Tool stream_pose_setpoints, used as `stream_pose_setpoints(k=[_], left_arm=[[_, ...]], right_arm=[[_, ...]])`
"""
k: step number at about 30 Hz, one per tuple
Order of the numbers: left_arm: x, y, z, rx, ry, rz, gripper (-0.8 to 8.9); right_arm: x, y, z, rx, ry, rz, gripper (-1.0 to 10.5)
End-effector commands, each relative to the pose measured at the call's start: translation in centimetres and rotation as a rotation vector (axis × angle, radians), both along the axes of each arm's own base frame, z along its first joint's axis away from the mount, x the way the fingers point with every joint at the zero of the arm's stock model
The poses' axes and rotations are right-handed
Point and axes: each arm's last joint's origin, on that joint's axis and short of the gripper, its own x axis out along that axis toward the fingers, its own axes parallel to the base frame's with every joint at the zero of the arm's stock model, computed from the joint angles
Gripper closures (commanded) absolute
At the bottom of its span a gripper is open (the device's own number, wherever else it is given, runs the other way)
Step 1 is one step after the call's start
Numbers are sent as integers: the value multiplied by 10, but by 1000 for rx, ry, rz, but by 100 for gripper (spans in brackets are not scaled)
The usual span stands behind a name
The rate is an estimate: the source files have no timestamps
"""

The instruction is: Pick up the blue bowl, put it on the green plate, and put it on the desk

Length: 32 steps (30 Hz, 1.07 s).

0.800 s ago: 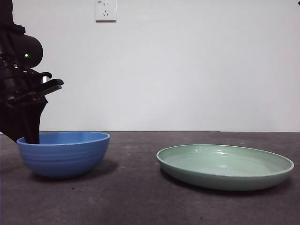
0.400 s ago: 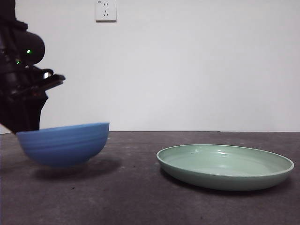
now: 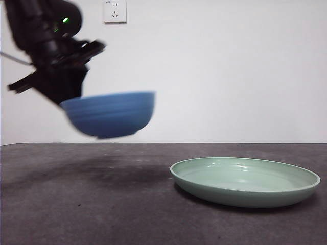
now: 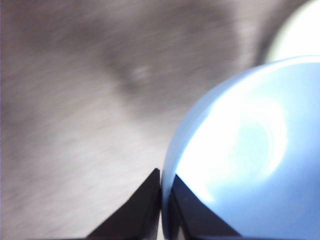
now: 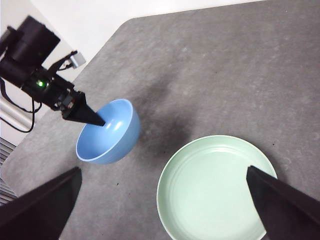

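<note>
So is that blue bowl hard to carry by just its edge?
Probably manageable. The blue bowl looks rigid, holding its shape in the left gripper, whose fingers pinch only the rim. It hangs tilted, so it may swing or slip; its glossy inside suggests smoothness.

A round medium-blue bowl with faint ridges on its wall (image 3: 110, 114) hangs in the air above the dark grey-brown matte bench (image 3: 102, 214), clear of its surface and tilted a little, its rim higher on the side toward the plate. It is blurred. The left arm's black claw (image 3: 65, 98) grips the bowl's rim at the far-left side, the arm reaching down from the upper left corner with a small green light on its body. A soft shadow lies on the bench below the bowl. To the right, well apart from the bowl, a wide, shallow pale-green round plate with a raised rim (image 3: 245, 181) rests flat on the bench. A white wall socket (image 3: 115, 11) sits high on the pale wall behind.
</note>
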Motion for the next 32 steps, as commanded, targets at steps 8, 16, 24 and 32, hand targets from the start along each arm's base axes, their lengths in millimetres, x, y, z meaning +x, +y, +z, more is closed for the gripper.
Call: stream_pose_setpoints(k=[8,16,24,32], left_arm=[[-10,-79,25,5,-110,-127,798],[-8,-145,11,31,-87,-264,798],[7,-214,-7,70,-105,-387,799],[11,-220,-24,172,-119,-379,799]], right_arm=[[-19,-1,4,-49,-2,-53,401],[-35,-1,2,-64,24,-76,401],[-49,0,1,-62,26,-76,401],[-54,0,-1,-61,54,-77,401]])
